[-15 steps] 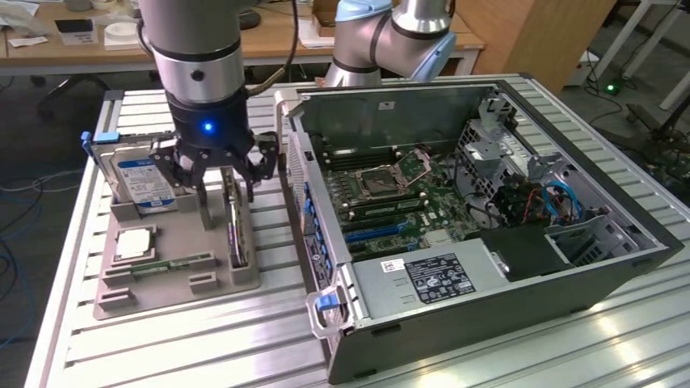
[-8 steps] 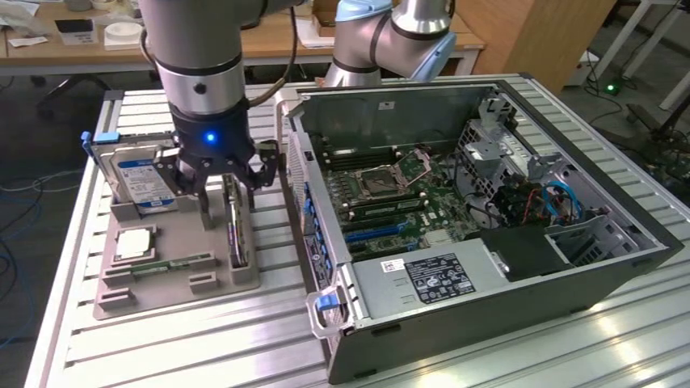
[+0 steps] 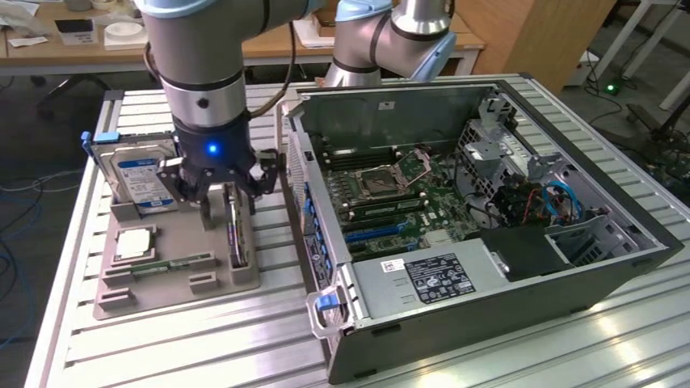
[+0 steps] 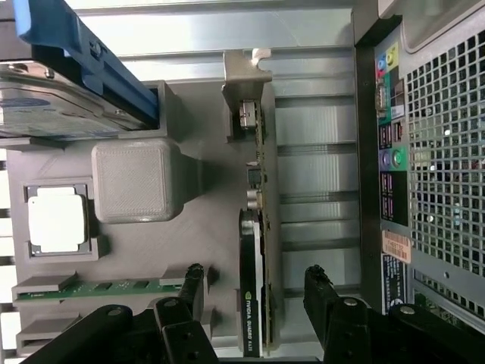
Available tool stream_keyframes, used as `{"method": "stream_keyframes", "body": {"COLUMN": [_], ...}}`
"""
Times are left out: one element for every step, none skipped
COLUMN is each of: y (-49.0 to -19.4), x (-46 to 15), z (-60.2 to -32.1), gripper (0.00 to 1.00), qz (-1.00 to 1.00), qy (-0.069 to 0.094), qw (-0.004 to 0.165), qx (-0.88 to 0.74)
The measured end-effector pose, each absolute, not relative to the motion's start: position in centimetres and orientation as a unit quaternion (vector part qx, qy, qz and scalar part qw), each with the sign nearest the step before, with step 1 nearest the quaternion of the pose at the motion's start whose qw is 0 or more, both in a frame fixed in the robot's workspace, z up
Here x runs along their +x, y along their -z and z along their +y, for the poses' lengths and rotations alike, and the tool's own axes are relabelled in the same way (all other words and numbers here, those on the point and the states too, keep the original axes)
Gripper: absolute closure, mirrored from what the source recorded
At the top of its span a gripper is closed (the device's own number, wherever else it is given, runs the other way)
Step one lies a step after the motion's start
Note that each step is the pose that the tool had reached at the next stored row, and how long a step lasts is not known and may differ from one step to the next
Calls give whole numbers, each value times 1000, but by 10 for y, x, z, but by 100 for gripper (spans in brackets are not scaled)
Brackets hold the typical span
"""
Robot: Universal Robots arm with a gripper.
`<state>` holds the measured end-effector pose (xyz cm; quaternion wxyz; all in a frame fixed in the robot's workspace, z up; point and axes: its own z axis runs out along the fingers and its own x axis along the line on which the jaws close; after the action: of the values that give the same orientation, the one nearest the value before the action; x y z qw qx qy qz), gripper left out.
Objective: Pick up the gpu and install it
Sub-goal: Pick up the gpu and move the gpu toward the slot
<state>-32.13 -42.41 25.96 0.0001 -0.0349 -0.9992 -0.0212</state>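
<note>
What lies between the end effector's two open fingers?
The gpu, on edge in the grey tray, clear of both end effector fingers; the wrist view shows it.

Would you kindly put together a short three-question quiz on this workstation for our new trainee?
1. Where is the green, dark-faced graphics card? A) in the open black computer case B) on edge in the grey plastic holder C) flat on the table
2. True or false: the black gripper is shut on the card.
3. Name the silver, blue-labelled part standing in that holder.
Key: 1 B. 2 False; it is open, astride the card. 3 The hard drive.
</note>
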Motion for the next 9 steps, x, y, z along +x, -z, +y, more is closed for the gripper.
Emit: {"method": "stream_keyframes", "body": {"y": [-258, -256, -254, -252, -251, -249, -247, -245, -243], "x": [-321, -321, -321, -321, -321, -321, -321, -321, -321], "z": [-424, -424, -424, -424, -424, -424, -424, -424, -424], "gripper": [35, 35, 35, 35, 35, 35, 35, 35, 35], "qz": [-999, -999, -999, -999, -999, -999, -999, -999, -999], "qy": [21, 21, 21, 21, 21, 21, 21, 21, 21], "qw": [0, 0, 0, 0, 0, 0, 0, 0, 0], "qx": [-35, -35, -35, -35, -35, -35, -35, -35, -35]}}
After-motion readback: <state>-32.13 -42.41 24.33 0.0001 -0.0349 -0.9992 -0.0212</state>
